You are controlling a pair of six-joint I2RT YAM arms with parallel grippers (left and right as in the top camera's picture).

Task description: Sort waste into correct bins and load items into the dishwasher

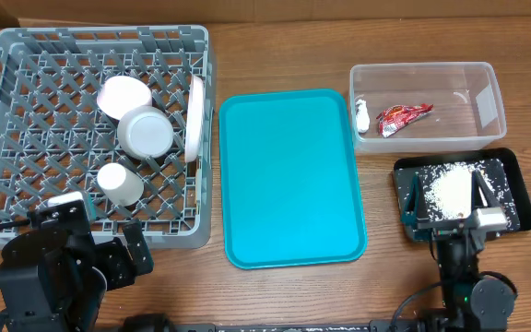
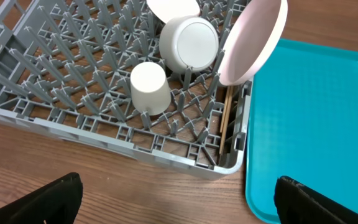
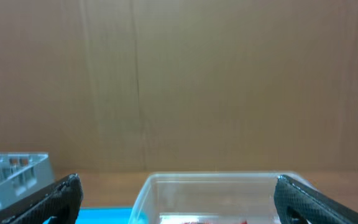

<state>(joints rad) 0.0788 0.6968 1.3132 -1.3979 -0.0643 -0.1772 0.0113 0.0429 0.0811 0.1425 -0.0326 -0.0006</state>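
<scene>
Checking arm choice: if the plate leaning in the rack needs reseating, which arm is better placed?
Left. The left gripper, open, sits by the rack's near edge, plate in wrist view; the right gripper hovers over the black tray, across the teal tray.

A brown wooden tabletop (image 1: 284,46) with visible grain filled the scene under soft, even light. Behind it stood a plain tan wall (image 3: 229,81) marked by one faint vertical seam (image 3: 137,81).

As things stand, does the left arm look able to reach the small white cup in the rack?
Probably yes. The left pincer is open just outside the near wall of the rack, and the cup sits just inside with nothing over it; only that low wall lies between.
</scene>
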